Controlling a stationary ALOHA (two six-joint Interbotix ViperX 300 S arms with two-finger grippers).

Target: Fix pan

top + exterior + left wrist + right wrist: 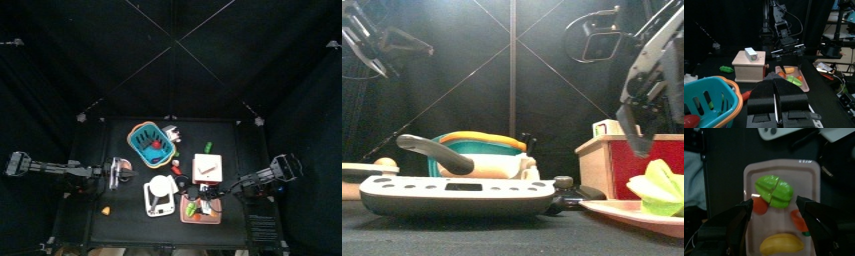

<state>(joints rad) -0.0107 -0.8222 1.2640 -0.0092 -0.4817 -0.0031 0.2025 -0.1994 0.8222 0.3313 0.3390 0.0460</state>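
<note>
Pan (162, 186) is seen on the worktop (127, 205), just to the front of the blue basket (151, 143), i.e. on the basket's side toward the worktop's front edge. In the front view the pan (482, 170) is partly hidden by a grey scale (462, 195), w/ its dark handle (433, 152) raised at a slant toward the pic's left and the basket (482, 146) right behind it. Whether pan and scale are touching can't be told.

Scale (162, 206) is placed further front of the basket than the pan. A wooden box (206, 167) is set to the basket's right, near but apart; a small white item (751, 53) is carried on its top. A pinkish tray (201, 210) is found front-right of the basket, beyond the box, w/ green (774, 191), orange and yellow (783, 244) pieces laid on it.

L gripper (123, 172) is held high, just left-front of the basket, beside the pan; its jaws are clenched together w/ nothing gripped betw. them, as shown in the left wrist view (777, 95).

R gripper (230, 187) is held well right of the basket, over the tray; jaws are spread wide, released, nothing grasped (777, 213). The tray (811, 178) and green piece are framed betw. the jaws, w/o contact being visible.
</note>
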